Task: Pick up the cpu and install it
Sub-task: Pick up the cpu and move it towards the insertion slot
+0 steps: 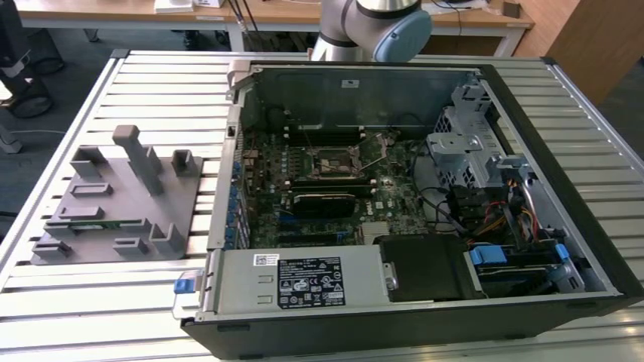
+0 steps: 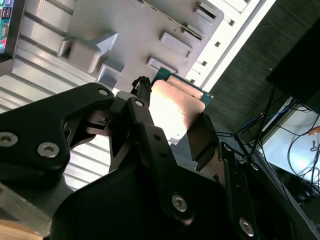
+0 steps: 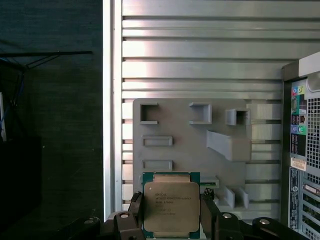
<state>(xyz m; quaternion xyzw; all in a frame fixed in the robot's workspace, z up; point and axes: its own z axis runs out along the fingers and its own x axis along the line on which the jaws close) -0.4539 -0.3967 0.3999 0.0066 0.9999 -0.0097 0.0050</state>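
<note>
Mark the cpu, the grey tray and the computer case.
cpu [image 3: 171,207], first wrist view, middle of its metal top.
tray [image 1: 126,205], exterior view, flat bare base between the raised blocks.
case [image 1: 363,83], exterior view, inner face of its far wall.

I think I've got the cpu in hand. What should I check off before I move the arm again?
1. Grip on the cpu: ok, end effector shut on two opposite edges.
2. Cpu square in the grip: ok in the first wrist view.
3. Cpu clear of the grey fixture tray: looks ok in the second wrist view.
4. Computer case open, motherboard exposed: ok.
5. Socket open and empty: cannot tell.
6. Cpu orientation matching the socket: cannot tell.
</note>
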